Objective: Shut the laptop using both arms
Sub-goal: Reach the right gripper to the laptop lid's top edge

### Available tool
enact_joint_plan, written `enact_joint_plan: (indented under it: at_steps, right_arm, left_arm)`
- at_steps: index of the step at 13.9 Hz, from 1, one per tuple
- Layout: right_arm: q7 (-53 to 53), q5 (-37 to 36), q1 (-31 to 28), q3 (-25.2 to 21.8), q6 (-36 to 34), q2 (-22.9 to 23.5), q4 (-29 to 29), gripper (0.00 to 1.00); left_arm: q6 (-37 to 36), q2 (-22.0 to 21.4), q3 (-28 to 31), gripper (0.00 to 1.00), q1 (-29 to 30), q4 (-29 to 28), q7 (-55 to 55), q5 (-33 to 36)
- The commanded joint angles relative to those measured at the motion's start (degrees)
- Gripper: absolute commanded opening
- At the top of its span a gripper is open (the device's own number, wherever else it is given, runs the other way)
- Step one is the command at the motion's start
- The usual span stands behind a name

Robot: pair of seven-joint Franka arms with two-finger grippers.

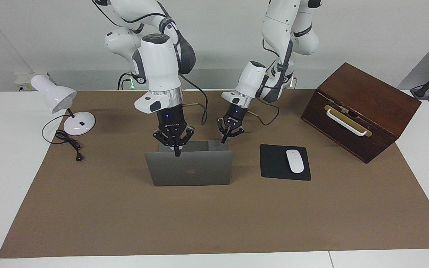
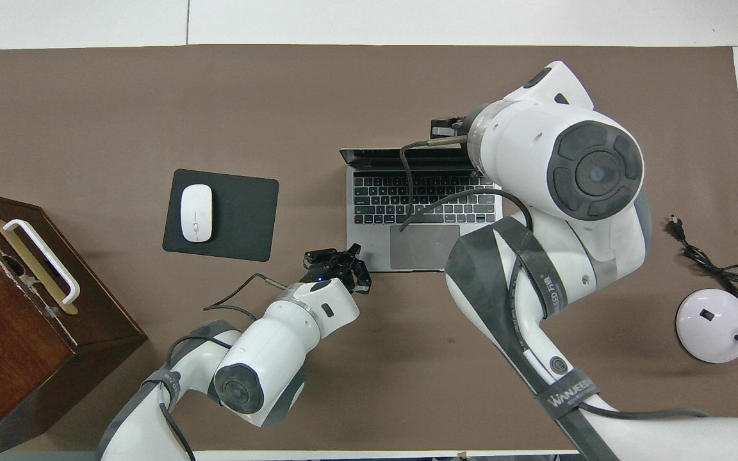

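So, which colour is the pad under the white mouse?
Black. The mouse pad shows best in the overhead view, beside the laptop.

Facing view: set high across the table, looking toward 12 o'clock at the arm bases, whole brown mat (image 1: 214, 216) in frame. Overhead view: set above the robots' end, looking steeply down, closer in. Shared: laptop (image 1: 189, 167), mouse pad (image 1: 274, 163), wooden box (image 1: 363, 108).

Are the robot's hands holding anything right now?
The right gripper is at the top edge of the laptop lid; an actual hold cannot be told. The left gripper is at the laptop's base corner, lifting nothing.
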Motion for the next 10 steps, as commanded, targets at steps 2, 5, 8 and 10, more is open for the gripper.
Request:
enact_joint_plan:
  at_steps: [2,5,8,10]
  right_arm:
    - [1.9,-2.6,-0.1,-0.2,2.7,0.9,-0.4,0.00]
    - [3.9,-4.7,-0.1,-0.2,2.8,1.3,-0.4,0.00]
    - [3.9,-4.7,0.0,-0.1,2.8,1.7,-0.3,0.00]
    - [3.8,-4.6,0.0,-0.1,2.8,2.0,-0.1,0.00]
  left_arm:
    - [1.4,1.6,0.8,0.00,-0.8,0.8,3.1,-0.2]
    - [3.8,4.5,0.8,0.00,-1.5,0.9,3.8,-0.2]
    - [3.8,4.6,0.9,0.00,-1.6,0.8,4.0,-0.2]
    - [3.8,4.7,0.9,0.00,-1.6,0.8,5.3,-0.2]
